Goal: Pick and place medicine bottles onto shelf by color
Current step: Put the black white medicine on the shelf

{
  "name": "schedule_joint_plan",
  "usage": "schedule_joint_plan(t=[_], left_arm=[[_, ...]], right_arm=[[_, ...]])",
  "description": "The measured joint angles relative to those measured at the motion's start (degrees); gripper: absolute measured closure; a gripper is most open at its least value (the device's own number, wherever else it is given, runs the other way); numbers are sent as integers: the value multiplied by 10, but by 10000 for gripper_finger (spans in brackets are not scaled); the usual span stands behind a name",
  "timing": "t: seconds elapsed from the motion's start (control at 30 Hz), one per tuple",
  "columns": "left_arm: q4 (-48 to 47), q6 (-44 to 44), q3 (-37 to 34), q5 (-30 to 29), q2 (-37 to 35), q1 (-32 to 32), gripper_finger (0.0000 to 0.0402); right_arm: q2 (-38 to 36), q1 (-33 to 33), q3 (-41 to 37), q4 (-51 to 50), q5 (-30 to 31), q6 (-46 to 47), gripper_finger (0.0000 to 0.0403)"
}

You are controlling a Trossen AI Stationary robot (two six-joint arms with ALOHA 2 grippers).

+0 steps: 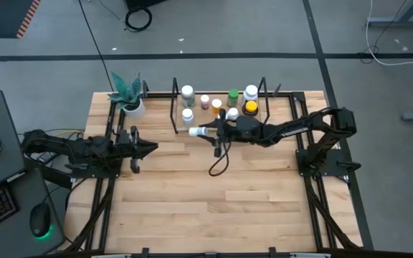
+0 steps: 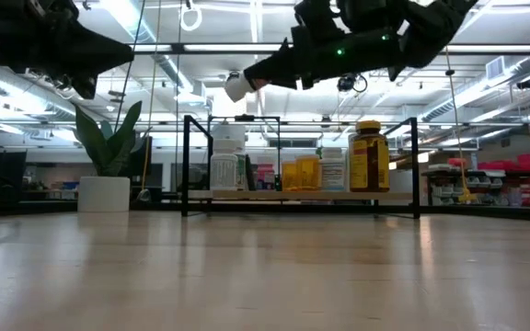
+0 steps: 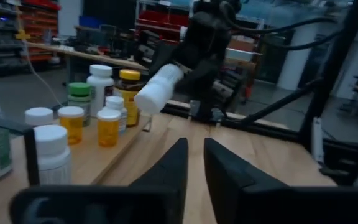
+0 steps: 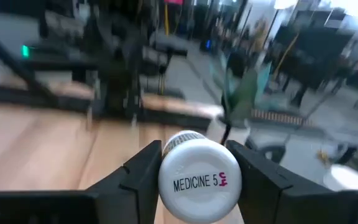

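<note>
White bottle (image 4: 199, 182), cap marked MEDICINE 5: gripped sideways in my right pincer (image 4: 194, 167), raised above the bench (image 1: 192, 208) beside the shelf (image 1: 278, 118). Left pincer (image 3: 193, 163): fingers barely parted, empty, waiting near the plant pot (image 1: 133, 107).

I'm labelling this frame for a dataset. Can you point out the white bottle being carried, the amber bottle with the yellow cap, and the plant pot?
white bottle (image 4: 199, 180): right wrist view, its flat printed end.
amber bottle (image 2: 369, 164): low view, its label.
plant pot (image 2: 104, 194): low view, its front wall.
</note>
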Motion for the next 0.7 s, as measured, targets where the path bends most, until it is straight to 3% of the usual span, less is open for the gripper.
schedule_joint_plan(t=[0.33, 0.7], left_arm=[[14, 1, 13, -27, 80, 0, 230], [13, 34, 92, 3, 229, -3, 157]], right_arm=[[78, 8, -25, 272, -30, 2, 228], [181, 12, -19, 479, -63, 0, 228]])
